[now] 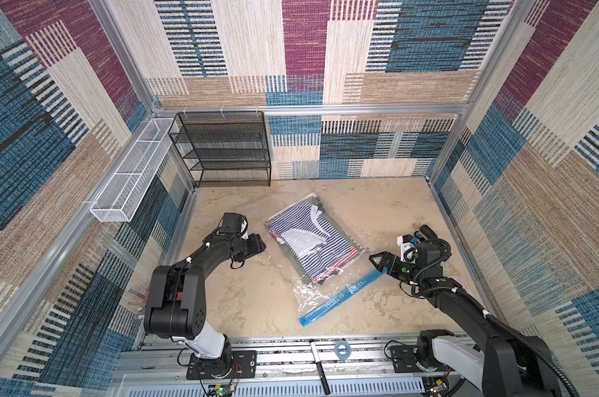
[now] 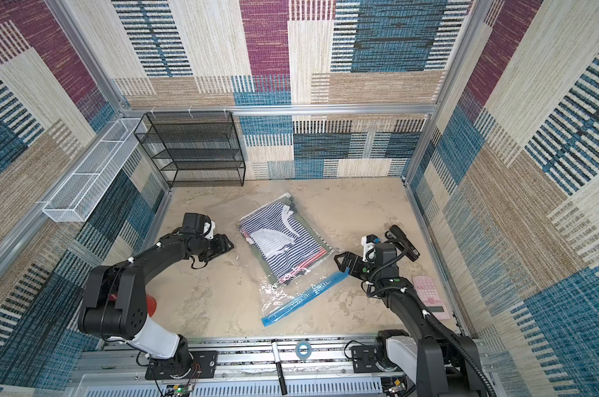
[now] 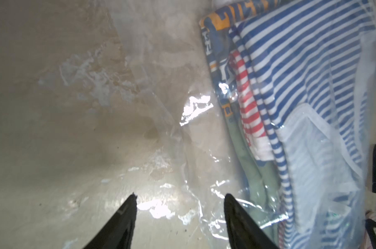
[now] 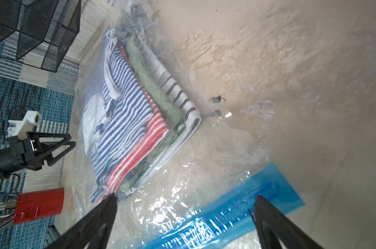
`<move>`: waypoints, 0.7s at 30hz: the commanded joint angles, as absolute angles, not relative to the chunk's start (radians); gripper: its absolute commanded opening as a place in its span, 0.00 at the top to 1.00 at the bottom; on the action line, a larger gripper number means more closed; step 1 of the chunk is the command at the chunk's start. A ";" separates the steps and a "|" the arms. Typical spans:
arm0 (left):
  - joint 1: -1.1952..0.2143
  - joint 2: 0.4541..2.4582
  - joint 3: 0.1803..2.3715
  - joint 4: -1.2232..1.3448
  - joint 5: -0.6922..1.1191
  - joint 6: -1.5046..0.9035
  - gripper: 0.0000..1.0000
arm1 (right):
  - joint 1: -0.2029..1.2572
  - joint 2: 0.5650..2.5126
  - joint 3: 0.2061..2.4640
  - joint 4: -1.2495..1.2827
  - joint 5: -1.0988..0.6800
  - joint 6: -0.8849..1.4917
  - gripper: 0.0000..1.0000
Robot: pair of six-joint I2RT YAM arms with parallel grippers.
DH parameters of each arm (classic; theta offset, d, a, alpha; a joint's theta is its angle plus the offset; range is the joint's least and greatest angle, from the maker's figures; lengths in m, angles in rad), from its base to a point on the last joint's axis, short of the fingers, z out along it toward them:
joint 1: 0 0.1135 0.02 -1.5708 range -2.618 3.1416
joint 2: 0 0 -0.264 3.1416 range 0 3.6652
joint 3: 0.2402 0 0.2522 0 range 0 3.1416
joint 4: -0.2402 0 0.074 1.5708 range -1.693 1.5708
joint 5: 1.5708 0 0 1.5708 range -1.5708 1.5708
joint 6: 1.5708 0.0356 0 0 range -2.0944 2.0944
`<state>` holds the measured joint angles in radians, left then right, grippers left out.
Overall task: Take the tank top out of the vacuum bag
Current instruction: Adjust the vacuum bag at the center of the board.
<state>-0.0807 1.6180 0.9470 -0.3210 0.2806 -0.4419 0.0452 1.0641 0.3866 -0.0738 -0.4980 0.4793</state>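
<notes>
Right jaws gape wide at the zip strip (image 4: pixel 230 213); its white print illegible.

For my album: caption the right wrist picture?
Open right gripper poised at the blue zip strip of the vacuum bag, striped clothes folded inside.

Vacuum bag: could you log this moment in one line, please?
bag: clothes inside | left jaws: open beside | right jaws: open at zip

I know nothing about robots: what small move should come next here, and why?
Probably the right gripper should ease down and close on the blue zip strip, whose end lies right at its wide-open jaws. The vacuum bag lies flat on the table with the folded clothes inside, so its mouth likely needs gripping first.
</notes>
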 commanded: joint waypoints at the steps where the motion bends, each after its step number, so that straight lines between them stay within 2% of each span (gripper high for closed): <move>1: -0.080 1.654 0.970 -0.264 0.279 -0.470 0.35 | 0.051 1.084 0.396 -0.091 -0.509 0.493 0.01; 4: -0.080 1.683 0.968 -0.196 0.294 -0.493 0.38 | 0.057 1.086 0.390 -0.087 -0.502 0.492 0.01; 7: -0.080 1.721 0.985 -0.165 0.319 -0.509 0.48 | 0.058 1.095 0.380 -0.080 -0.500 0.489 0.01; 14: -0.079 1.738 0.975 -0.076 0.379 -0.561 1.00 | 0.059 1.163 0.394 -0.037 -0.522 0.498 0.01; 18: -0.078 1.692 0.922 -0.056 0.379 -0.592 1.00 | 0.062 1.204 0.411 -0.008 -0.520 0.492 0.00; 21: -0.078 1.612 0.846 -0.038 0.368 -0.615 1.00 | 0.064 1.258 0.432 0.021 -0.537 0.491 0.13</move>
